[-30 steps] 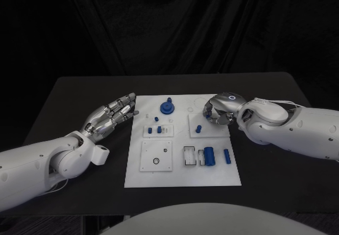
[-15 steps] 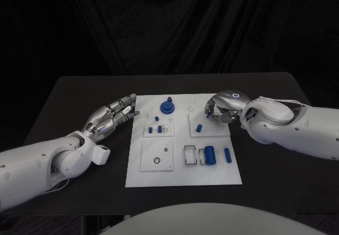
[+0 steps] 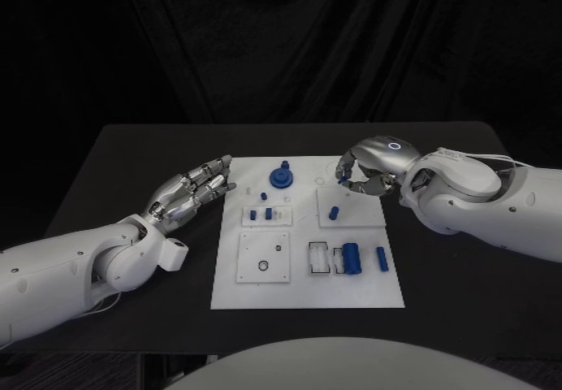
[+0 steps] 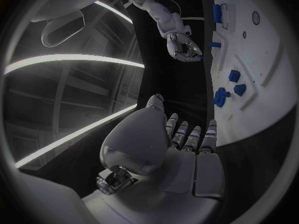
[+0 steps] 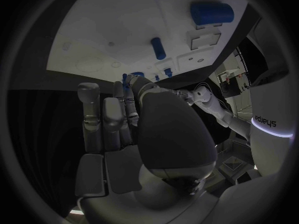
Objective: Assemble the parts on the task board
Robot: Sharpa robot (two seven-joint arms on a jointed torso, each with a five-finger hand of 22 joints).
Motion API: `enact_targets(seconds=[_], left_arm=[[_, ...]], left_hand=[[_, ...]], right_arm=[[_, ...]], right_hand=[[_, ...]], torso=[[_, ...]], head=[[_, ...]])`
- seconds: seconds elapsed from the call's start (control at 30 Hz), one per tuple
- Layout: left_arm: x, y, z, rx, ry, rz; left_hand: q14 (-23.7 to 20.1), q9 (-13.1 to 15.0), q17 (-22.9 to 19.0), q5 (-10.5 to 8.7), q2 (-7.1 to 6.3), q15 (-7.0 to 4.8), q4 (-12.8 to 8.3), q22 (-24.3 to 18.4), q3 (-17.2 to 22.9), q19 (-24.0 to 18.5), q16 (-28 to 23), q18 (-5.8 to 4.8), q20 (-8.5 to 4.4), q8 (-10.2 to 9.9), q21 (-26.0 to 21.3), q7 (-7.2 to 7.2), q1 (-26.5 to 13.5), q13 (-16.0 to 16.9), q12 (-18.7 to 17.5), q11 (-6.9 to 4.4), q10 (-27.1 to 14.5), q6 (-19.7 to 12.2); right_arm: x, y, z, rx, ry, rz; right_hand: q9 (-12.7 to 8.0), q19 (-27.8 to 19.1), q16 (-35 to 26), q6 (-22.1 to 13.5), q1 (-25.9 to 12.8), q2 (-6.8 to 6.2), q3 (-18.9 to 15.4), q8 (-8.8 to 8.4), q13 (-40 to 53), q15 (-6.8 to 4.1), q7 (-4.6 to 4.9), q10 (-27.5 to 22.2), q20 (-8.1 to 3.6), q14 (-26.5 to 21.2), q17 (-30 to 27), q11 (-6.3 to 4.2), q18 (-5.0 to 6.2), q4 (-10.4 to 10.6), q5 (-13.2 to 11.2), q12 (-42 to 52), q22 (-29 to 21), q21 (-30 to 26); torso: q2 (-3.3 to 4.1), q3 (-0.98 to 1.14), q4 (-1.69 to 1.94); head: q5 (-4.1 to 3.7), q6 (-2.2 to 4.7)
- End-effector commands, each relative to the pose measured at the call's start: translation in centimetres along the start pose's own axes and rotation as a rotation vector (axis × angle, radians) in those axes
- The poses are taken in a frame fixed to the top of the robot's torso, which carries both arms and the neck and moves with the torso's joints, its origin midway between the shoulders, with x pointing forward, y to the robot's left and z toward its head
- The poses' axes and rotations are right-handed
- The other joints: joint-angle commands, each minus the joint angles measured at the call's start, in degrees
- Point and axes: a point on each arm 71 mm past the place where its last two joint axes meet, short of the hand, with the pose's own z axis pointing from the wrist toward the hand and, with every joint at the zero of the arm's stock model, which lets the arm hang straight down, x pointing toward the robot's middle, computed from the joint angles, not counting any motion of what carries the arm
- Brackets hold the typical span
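Robot right hand [image 3: 360, 172] grips small blue peg

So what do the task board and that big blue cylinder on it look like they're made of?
The task board looks like matte white plastic, flat with no glare, though painted metal can't be ruled out. The big blue cylinder looks like moulded or printed plastic: uniform saturated blue with only a soft sheen.
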Motion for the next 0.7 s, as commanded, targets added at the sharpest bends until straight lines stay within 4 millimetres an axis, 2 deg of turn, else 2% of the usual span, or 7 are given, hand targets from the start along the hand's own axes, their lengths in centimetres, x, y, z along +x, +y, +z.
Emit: enact_targets(seconds=[0.03, 0.2, 0.43, 0.5, 0.7], left_arm=[[0.2, -0.2, 0.1, 0.038, -0.001, -0.007], [0.2, -0.2, 0.1, 0.038, -0.002, -0.006], [0.4, -0.1, 0.3, 0.041, 0.005, -0.01], [0.5, -0.1, 0.4, 0.042, 0.005, -0.011], [0.5, -0.1, 0.3, 0.04, 0.005, -0.011]], left_hand=[[-0.41, 0.03, -0.08, 0.3, -0.03, 0.1, -0.18, -0.08, -0.07, -0.33, -0.06, 0.26, -0.14, -0.22, -0.29, 0.29, 0.5, -0.04, -0.08, 0.19, -0.22, -0.03], [-0.46, 0.02, -0.09, 0.32, 0.0, 0.04, -0.14, -0.12, -0.09, -0.39, -0.08, 0.25, -0.25, -0.24, -0.32, 0.3, 0.49, -0.05, -0.13, 0.23, -0.26, -0.15], [-0.57, 0.01, -0.12, 0.37, 0.25, -0.15, 0.12, -0.21, -0.08, -0.49, -0.11, 0.24, -0.47, -0.25, -0.37, 0.36, 0.38, -0.06, -0.13, 0.29, -0.3, -0.21], [-0.57, 0.01, -0.12, 0.37, 0.25, -0.15, 0.12, -0.21, -0.08, -0.49, -0.11, 0.24, -0.47, -0.25, -0.37, 0.36, 0.38, -0.06, -0.13, 0.29, -0.3, -0.21], [-0.57, 0.04, -0.11, 0.56, 0.39, -0.24, 0.18, -0.23, -0.04, -0.52, -0.11, 0.23, -0.58, -0.21, -0.39, 0.49, 0.39, -0.04, -0.04, 0.37, -0.25, 0.02]], right_arm=[[0.0, 1.9, 0.1, -0.024, 0.039, 0.003], [0.5, 5.5, 0.4, -0.117, 0.074, -0.002], [2.0, 10.6, 1.9, -0.261, 0.114, -0.029], [2.5, 11.5, 2.4, -0.285, 0.127, -0.039], [3.9, 13.1, 3.4, -0.32, 0.172, -0.063]], right_hand=[[0.22, 0.54, 0.44, 0.06, 0.15, 0.36, -0.13, 0.08, -0.09, 0.07, -0.19, 0.56, -0.05, 0.64, 0.48, -0.08, -0.61, 0.15, -0.22, -0.35, 4.72, 0.67], [0.3, 1.42, 1.32, -0.18, 0.41, 0.32, -0.13, -0.16, -0.24, 0.01, -0.15, 0.57, -0.13, 1.45, 1.49, -0.08, -0.84, 0.02, -0.35, -0.67, 5.06, 2.07], [0.39, 1.79, 1.51, -0.19, 0.71, 0.23, -0.14, -0.3, -0.34, -0.03, -0.14, 0.75, -0.19, 1.74, 1.65, -0.12, -0.88, -0.23, -0.62, -0.86, 5.13, 2.39], [0.42, 1.87, 1.55, -0.21, 0.91, 0.26, -0.08, -0.37, -0.37, -0.05, -0.11, 0.8, -0.21, 1.81, 1.7, -0.12, -0.88, -0.37, -0.67, -0.93, 5.14, 2.44], [0.41, 1.73, 1.13, -0.41, 1.07, 0.11, -0.13, -0.62, -0.46, -0.01, -0.02, 0.81, -0.22, 1.56, 1.15, -0.05, -0.81, -0.57, -1.24, -1.13, 5.02, 1.93]], torso=[[-0.01, -0.07, 0.04], [0.0, -0.08, -0.06], [0.05, -0.06, 0.17], [0.06, 0.03, 0.08], [0.0, 0.02, 0.0]], head=[[0.77, -0.01], [2.47, -0.01], [3.42, -0.01], [3.67, -0.01], [4.15, -0.01]])
